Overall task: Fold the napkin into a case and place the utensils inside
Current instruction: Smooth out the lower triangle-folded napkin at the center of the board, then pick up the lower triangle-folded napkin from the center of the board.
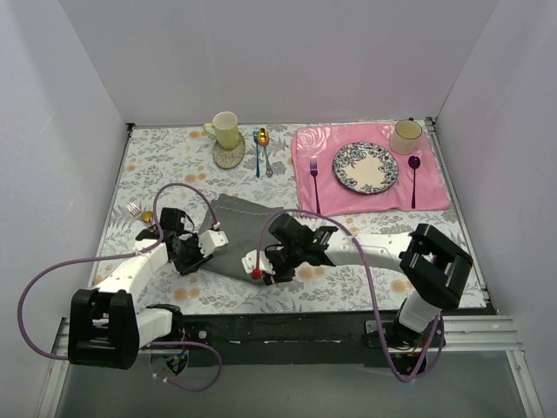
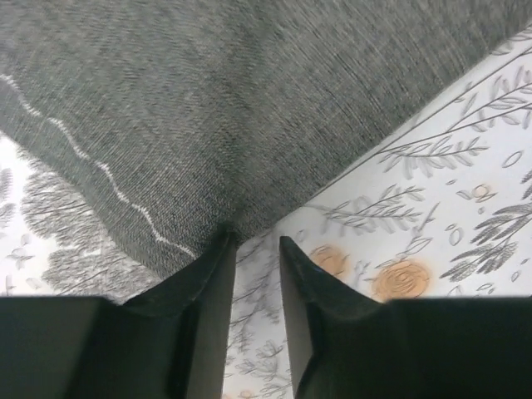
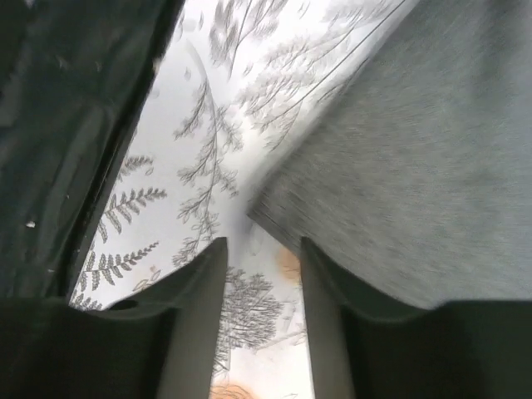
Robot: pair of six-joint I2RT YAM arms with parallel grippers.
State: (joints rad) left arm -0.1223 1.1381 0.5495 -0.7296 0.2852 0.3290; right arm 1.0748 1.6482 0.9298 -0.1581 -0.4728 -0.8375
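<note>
Looking at the left gripper (image 2: 256, 241) first: its jaws are only a little apart, with bare tablecloth (image 1: 157, 165) showing in the gap, so it's not pinching anything. A napkin (image 2: 249, 108) corner sits right at the tip of one finger, touching or almost touching, can't tell which. A wavy white stitch line runs along the cloth edge on that side.

Right gripper (image 3: 262, 243) is open too, a bit wider, nothing between the jaws. Another napkin corner lies just ahead of its fingertips, not in the gap.

From the top camera, the napkin lies on the near-middle of the table between the two grippers, left one at its left near edge, right one at its right near edge. Both arms are low and reach in toward each other.

Utensils aren't in the napkin. The fork (image 1: 133, 208) and spoon (image 1: 147, 216) lie side by side out on the left of the table, just beyond the left arm and well apart from the cloth.

Far side: a mug (image 1: 225, 129) on a coaster (image 1: 230, 158), and a blue fork and a gold spoon (image 1: 258, 148) just right of it. The pink mat (image 1: 435, 192) on the far right holds a plate (image 1: 365, 167), with a purple fork (image 1: 314, 185) on the plate's left, a purple spoon (image 1: 414, 178) on its right, and a cup (image 1: 406, 135) at the far corner.
</note>
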